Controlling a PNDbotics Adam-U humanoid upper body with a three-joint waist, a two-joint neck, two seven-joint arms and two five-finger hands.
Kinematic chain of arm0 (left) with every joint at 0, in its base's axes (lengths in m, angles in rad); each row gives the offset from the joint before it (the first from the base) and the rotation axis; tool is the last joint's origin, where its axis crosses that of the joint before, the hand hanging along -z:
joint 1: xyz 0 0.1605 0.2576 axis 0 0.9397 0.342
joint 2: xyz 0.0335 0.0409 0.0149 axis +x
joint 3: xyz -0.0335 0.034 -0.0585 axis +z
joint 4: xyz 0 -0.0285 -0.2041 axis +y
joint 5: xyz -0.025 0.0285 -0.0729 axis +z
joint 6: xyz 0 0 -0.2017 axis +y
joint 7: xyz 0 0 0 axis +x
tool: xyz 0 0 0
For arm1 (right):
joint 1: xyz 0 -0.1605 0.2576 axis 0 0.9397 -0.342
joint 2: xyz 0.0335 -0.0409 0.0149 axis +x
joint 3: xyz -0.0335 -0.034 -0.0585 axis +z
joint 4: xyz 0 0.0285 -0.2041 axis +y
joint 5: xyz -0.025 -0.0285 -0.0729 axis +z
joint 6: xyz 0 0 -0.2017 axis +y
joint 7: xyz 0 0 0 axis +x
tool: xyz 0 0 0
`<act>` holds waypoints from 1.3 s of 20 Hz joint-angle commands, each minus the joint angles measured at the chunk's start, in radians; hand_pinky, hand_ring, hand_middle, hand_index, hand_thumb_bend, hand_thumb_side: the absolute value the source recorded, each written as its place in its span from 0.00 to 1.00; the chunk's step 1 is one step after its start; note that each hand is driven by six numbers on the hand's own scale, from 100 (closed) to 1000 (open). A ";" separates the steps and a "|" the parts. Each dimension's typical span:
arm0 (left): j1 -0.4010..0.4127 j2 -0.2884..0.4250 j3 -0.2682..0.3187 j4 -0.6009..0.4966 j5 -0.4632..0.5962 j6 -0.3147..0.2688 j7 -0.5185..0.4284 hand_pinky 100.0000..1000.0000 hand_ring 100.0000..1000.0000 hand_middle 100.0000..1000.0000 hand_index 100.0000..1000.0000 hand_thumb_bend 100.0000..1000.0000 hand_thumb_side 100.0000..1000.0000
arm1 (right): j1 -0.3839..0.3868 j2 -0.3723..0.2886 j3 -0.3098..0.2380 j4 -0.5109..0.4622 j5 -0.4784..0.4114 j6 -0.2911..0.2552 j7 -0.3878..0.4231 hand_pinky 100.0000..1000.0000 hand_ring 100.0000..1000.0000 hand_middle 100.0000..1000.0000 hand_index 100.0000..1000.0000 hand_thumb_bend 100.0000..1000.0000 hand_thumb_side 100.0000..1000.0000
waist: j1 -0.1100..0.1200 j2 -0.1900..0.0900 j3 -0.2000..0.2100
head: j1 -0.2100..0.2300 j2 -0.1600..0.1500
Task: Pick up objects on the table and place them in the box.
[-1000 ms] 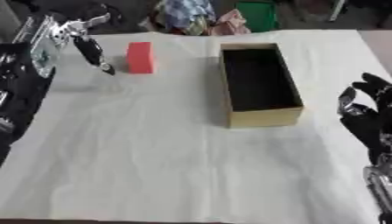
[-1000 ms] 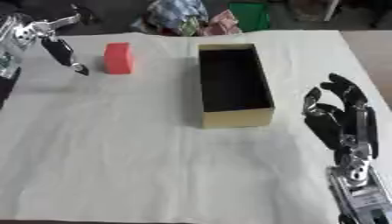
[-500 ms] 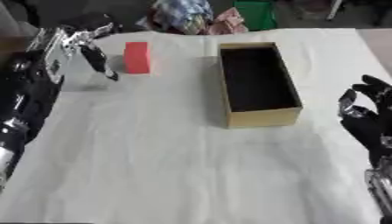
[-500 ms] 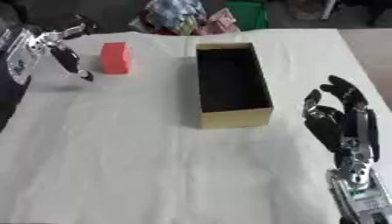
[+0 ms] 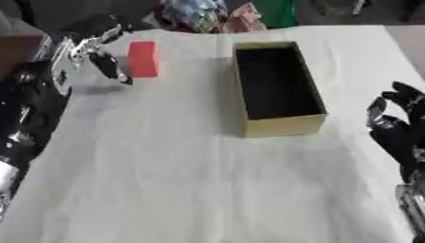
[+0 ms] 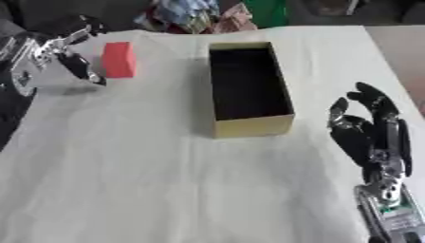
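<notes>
A red block (image 5: 143, 58) lies on the white cloth at the far left. My left hand (image 5: 93, 49) hovers just left of it, open, with the fingers above and the thumb pointing down beside the block without touching it. The tan box (image 5: 275, 86) with a dark, empty inside stands right of centre. My right hand (image 6: 369, 132) hovers open near the right edge, fingers up, holding nothing.
A heap of colourful bags and a green item (image 5: 222, 14) lies beyond the table's far edge. The white cloth (image 5: 182, 180) covers the table from the box to the near edge.
My left hand has shifted right and down toward the red block, narrowing the gap. The right hand stays put. The block and box have not moved.
</notes>
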 commanded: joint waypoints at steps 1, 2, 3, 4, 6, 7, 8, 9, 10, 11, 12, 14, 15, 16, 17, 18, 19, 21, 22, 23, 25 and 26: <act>-0.015 0.014 0.014 -0.008 -0.008 0.003 0.021 0.77 0.76 0.76 0.91 0.73 0.05 | -0.017 -0.009 -0.002 -0.012 -0.008 -0.003 0.001 0.61 0.92 0.66 0.80 0.00 0.00 | 0.001 -0.016 -0.001 | -0.001 -0.013; -0.013 0.012 0.015 -0.007 -0.009 0.005 0.027 0.77 0.75 0.75 0.90 0.71 0.06 | -0.017 -0.009 -0.003 -0.013 -0.009 -0.003 0.001 0.61 0.92 0.66 0.80 0.00 0.00 | 0.000 -0.012 -0.004 | -0.002 -0.016; -0.011 0.010 0.016 -0.006 -0.009 0.008 0.032 0.76 0.75 0.75 0.90 0.70 0.06 | -0.018 -0.009 -0.003 -0.013 -0.010 -0.004 0.000 0.61 0.92 0.66 0.80 0.00 0.00 | 0.000 -0.008 -0.006 | -0.002 -0.017; -0.010 0.009 0.016 -0.004 -0.011 0.010 0.037 0.76 0.75 0.75 0.90 0.70 0.06 | -0.019 -0.009 -0.003 -0.013 -0.011 -0.004 0.000 0.61 0.92 0.66 0.80 0.00 0.00 | 0.000 -0.007 -0.008 | -0.002 -0.018; -0.007 0.007 0.016 -0.002 -0.013 0.013 0.046 0.76 0.73 0.73 0.89 0.68 0.07 | -0.020 -0.009 -0.003 -0.013 -0.013 -0.004 -0.001 0.61 0.92 0.66 0.80 0.00 0.00 | 0.000 -0.003 -0.011 | -0.003 -0.020; -0.006 0.006 0.016 -0.002 -0.015 0.014 0.052 0.76 0.73 0.72 0.88 0.66 0.08 | -0.020 -0.009 -0.004 -0.013 -0.014 -0.004 -0.001 0.61 0.92 0.66 0.80 0.00 0.00 | 0.000 -0.002 -0.012 | -0.003 -0.021; -0.005 0.005 0.016 -0.001 -0.017 0.016 0.057 0.76 0.73 0.72 0.88 0.66 0.08 | -0.021 -0.009 -0.004 -0.013 -0.014 -0.004 -0.002 0.61 0.92 0.66 0.80 0.00 0.00 | 0.000 -0.001 -0.013 | -0.003 -0.022; -0.005 0.005 0.016 -0.001 -0.019 0.018 0.063 0.75 0.72 0.71 0.87 0.62 0.09 | -0.021 -0.009 -0.004 -0.013 -0.015 -0.004 -0.002 0.61 0.92 0.66 0.80 0.00 0.00 | 0.000 0.000 -0.013 | -0.004 -0.023; -0.004 0.004 0.016 -0.001 -0.021 0.020 0.068 0.75 0.72 0.70 0.86 0.61 0.09 | -0.021 -0.009 -0.004 -0.013 -0.015 -0.004 -0.002 0.61 0.92 0.66 0.80 0.00 0.00 | 0.000 0.001 -0.014 | -0.004 -0.025; -0.003 0.004 0.015 -0.001 -0.023 0.022 0.074 0.75 0.71 0.69 0.85 0.59 0.09 | -0.022 -0.008 -0.004 -0.013 -0.016 -0.004 -0.002 0.61 0.92 0.66 0.80 0.00 0.00 | 0.000 0.002 -0.014 | -0.004 -0.026; -0.003 0.003 0.015 -0.001 -0.025 0.023 0.078 0.75 0.71 0.69 0.85 0.59 0.09 | -0.022 -0.008 -0.004 -0.013 -0.016 -0.004 -0.002 0.61 0.92 0.66 0.80 0.00 0.00 | 0.000 0.002 -0.015 | -0.005 -0.027; -0.001 0.002 0.014 0.000 -0.031 0.027 0.086 0.74 0.70 0.65 0.83 0.52 0.09 | -0.022 -0.008 -0.005 -0.013 -0.017 -0.005 -0.002 0.61 0.92 0.66 0.80 0.00 0.00 | 0.000 0.003 -0.015 | -0.005 -0.028; -0.001 0.002 0.014 0.001 -0.034 0.030 0.091 0.74 0.69 0.64 0.82 0.50 0.09 | -0.022 -0.008 -0.005 -0.012 -0.017 -0.005 -0.002 0.61 0.92 0.66 0.80 0.00 0.00 | 0.000 0.003 -0.015 | -0.005 -0.028; 0.000 0.001 0.014 0.001 -0.037 0.033 0.096 0.74 0.69 0.63 0.81 0.49 0.09 | -0.022 -0.008 -0.005 -0.013 -0.017 -0.005 -0.002 0.61 0.92 0.66 0.80 0.00 0.00 | 0.000 0.003 -0.015 | -0.005 -0.028; 0.001 0.001 0.014 0.001 -0.040 0.034 0.100 0.73 0.67 0.57 0.78 0.43 0.09 | -0.022 -0.008 -0.005 -0.012 -0.017 -0.005 -0.002 0.61 0.92 0.66 0.80 0.00 0.00 | -0.001 0.003 -0.015 | -0.005 -0.028; 0.001 0.001 0.013 0.001 -0.042 0.036 0.103 0.73 0.66 0.54 0.76 0.40 0.09 | -0.022 -0.008 -0.006 -0.012 -0.017 -0.005 -0.002 0.61 0.92 0.66 0.80 0.00 0.00 | -0.001 0.003 -0.015 | -0.005 -0.028; 0.002 0.001 0.013 0.001 -0.044 0.037 0.105 0.73 0.66 0.50 0.75 0.38 0.09 | -0.022 -0.008 -0.006 -0.012 -0.017 -0.005 -0.002 0.61 0.92 0.66 0.80 0.00 0.00 | -0.001 0.002 -0.015 | -0.005 -0.029; 0.003 0.000 0.013 0.001 -0.048 0.039 0.109 0.72 0.64 0.46 0.71 0.35 0.08 | -0.022 -0.007 -0.006 -0.011 -0.017 -0.004 -0.002 0.61 0.92 0.66 0.80 0.00 0.00 | -0.001 0.001 -0.014 | -0.005 -0.029; 0.003 0.000 0.013 0.000 -0.050 0.040 0.113 0.72 0.64 0.44 0.70 0.34 0.08 | -0.022 -0.007 -0.006 -0.011 -0.017 -0.004 -0.003 0.61 0.92 0.66 0.80 0.00 0.00 | -0.001 0.000 -0.014 | -0.005 -0.028; 0.003 0.001 0.013 -0.002 -0.052 0.042 0.120 0.71 0.62 0.41 0.67 0.31 0.07 | -0.022 -0.006 -0.006 -0.011 -0.017 -0.004 -0.003 0.61 0.92 0.66 0.80 0.00 0.00 | -0.001 0.000 -0.013 | -0.005 -0.028; 0.004 0.002 0.015 -0.009 -0.051 0.047 0.146 0.70 0.59 0.38 0.64 0.29 0.06 | -0.021 -0.006 -0.007 -0.011 -0.017 -0.004 -0.003 0.62 0.92 0.65 0.80 0.00 0.00 | -0.002 -0.003 -0.012 | -0.006 -0.026; 0.003 0.004 0.015 -0.014 -0.049 0.050 0.160 0.70 0.59 0.38 0.64 0.29 0.06 | -0.021 -0.006 -0.007 -0.011 -0.016 -0.004 -0.003 0.62 0.92 0.65 0.80 0.00 0.00 | -0.002 -0.004 -0.011 | -0.006 -0.026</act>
